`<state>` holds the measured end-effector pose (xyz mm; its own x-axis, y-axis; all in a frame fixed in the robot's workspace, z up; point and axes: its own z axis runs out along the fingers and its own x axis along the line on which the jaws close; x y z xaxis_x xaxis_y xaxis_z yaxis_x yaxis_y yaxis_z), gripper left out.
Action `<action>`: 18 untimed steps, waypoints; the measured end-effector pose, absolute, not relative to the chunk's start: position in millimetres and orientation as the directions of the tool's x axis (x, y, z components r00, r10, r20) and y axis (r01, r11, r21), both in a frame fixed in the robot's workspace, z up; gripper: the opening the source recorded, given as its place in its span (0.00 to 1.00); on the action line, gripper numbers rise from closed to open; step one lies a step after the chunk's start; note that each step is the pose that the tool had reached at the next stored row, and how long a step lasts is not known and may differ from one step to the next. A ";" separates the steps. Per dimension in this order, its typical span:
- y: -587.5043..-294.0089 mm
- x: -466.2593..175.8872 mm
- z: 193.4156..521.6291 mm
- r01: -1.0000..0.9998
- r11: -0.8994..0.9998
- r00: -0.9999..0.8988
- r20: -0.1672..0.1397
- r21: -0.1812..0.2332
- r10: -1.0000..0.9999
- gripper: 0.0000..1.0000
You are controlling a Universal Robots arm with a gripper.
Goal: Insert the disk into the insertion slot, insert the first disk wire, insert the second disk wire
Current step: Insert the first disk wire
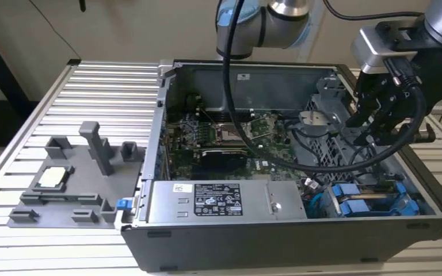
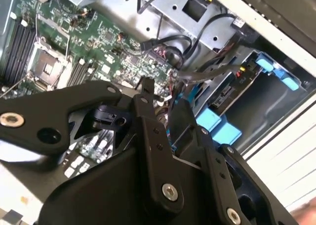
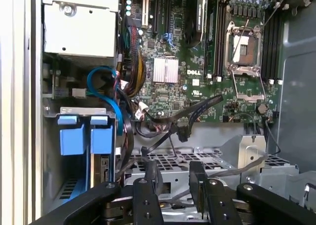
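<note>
Case front: the grey power-supply box (image 1: 217, 200) lies along the near wall of the open computer case (image 1: 282, 244)
Disk: the disk (image 1: 357, 206) looks to be home already, its blue carrier tabs showing in the insertion slot (image 1: 382, 194) at the near corner on the exterior view's right, just beside the power-supply box
Fixture tray: the grey fixture tray (image 1: 67, 184) sits on the table (image 1: 106, 86) at the exterior view's left, well apart from the work
Gripper: the gripper (image 1: 370, 133) hangs over the perforated drive cage (image 1: 332, 150), beyond the disk; in the first wrist view its fingers (image 3: 150, 185) stand a modest way apart, with nothing between them that I can make out
Wires: loose wires (image 3: 183, 133) with a dark connector lie between the drive cage and the motherboard (image 1: 229, 144), ungripped
Step in hand: to my eye the disk is seated and the first wire is the business now
Next move calls for: singling out one connector from the tangle, gripping it squarely, and lining it up with the disk's back edge
Far: the arm (image 1: 248, 26) rises behind the case
</note>
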<state>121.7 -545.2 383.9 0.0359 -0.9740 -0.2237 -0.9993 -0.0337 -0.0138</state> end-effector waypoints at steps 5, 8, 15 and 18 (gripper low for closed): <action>-541.8 118.2 383.9 -0.998 -0.057 0.060 -0.224 -0.019 -0.973 0.40; -541.7 115.6 383.6 -0.997 -0.068 0.071 -0.224 -0.024 -0.972 0.40; -539.3 109.7 383.0 -0.994 -0.106 0.109 -0.224 -0.025 -0.969 0.40; -537.7 105.7 381.6 -0.993 -0.118 0.121 -0.224 -0.025 -0.967 0.40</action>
